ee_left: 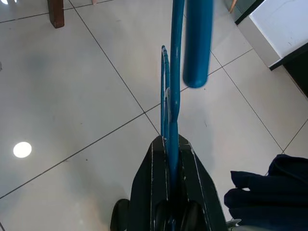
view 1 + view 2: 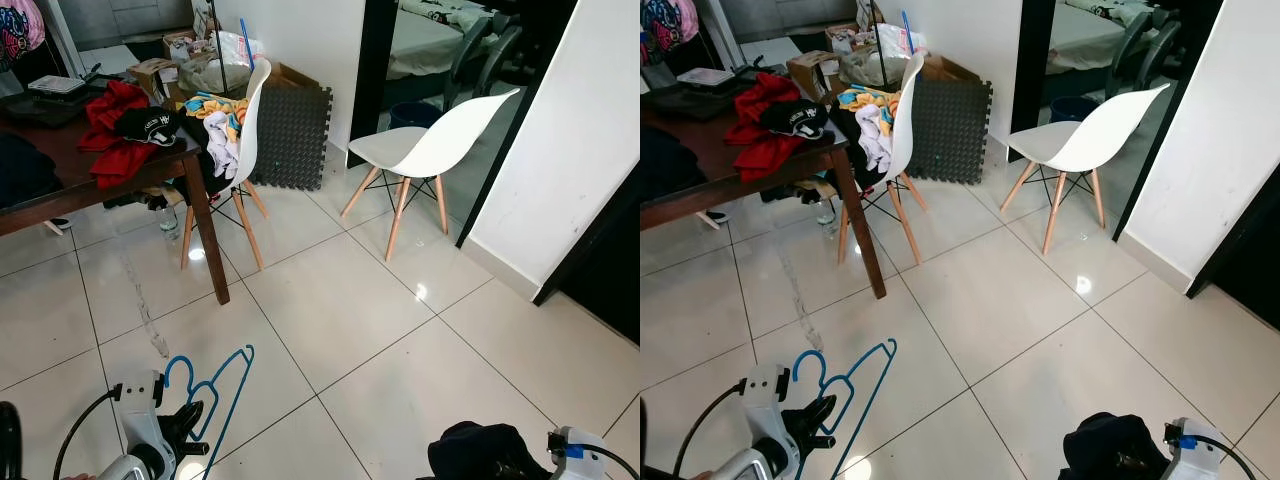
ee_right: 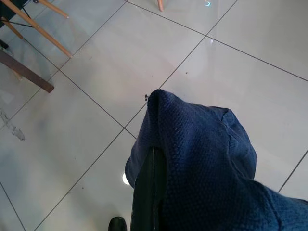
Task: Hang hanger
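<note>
A blue hanger [image 2: 215, 390] is held at 7 o'clock in the head view, pinched by the left gripper [image 1: 169, 159], fingers closed tight on its thin wire. A dark blue garment [image 3: 207, 159] at 5 o'clock is draped over the right gripper [image 3: 149, 163]; one of its fingers is covered, so the fingers' opening cannot be told. No rail is seen. Risks are judged: the wire could swivel or slip in the narrow pinch, the hook could snag the table [image 2: 60, 190] or white chair [image 2: 250, 120], and the garment could slide off.
</note>
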`<state>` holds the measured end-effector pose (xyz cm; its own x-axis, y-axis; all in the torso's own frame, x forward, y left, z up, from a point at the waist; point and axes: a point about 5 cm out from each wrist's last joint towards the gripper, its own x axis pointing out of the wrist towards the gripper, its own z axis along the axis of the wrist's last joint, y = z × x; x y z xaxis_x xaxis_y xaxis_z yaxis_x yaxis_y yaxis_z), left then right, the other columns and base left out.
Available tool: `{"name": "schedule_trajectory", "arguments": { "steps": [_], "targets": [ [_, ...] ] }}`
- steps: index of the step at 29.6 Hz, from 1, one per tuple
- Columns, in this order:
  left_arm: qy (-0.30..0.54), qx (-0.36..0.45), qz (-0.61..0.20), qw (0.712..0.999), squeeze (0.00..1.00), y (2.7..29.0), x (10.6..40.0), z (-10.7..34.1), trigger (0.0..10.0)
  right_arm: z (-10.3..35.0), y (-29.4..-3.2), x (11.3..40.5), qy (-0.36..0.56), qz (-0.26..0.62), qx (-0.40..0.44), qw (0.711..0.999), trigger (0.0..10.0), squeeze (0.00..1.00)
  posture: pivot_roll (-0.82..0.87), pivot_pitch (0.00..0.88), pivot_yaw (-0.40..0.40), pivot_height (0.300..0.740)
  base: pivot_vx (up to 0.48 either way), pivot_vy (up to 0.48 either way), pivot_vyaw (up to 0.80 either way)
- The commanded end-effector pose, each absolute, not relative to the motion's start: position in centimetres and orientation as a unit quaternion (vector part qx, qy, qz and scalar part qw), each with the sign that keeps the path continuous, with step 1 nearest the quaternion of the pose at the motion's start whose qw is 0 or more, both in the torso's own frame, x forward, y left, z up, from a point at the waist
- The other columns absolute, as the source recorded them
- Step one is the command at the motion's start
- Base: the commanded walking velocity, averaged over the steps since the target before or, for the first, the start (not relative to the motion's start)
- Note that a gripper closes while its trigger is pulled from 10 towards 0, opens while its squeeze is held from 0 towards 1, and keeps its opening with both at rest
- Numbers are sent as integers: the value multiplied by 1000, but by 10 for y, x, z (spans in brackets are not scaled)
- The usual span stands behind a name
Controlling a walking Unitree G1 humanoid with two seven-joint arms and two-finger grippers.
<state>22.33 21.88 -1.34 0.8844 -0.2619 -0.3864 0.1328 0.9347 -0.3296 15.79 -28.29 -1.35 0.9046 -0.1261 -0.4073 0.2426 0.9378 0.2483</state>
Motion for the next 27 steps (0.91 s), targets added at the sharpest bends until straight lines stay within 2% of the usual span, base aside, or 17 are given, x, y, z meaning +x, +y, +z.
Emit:
{"name": "schedule_trajectory", "arguments": {
  "steps": [1,27],
  "targets": [
    [222,-149,-102,958,0,218,221,-14,10000,-14,-284,156,195,-98,150,964,10000,0,17,101,-39,740,0,0,0],
    [220,-152,-103,958,0,218,215,-11,10000,-11,-287,149,193,-101,152,964,10000,0,12,152,-41,740,0,0,0]
  ]
}}
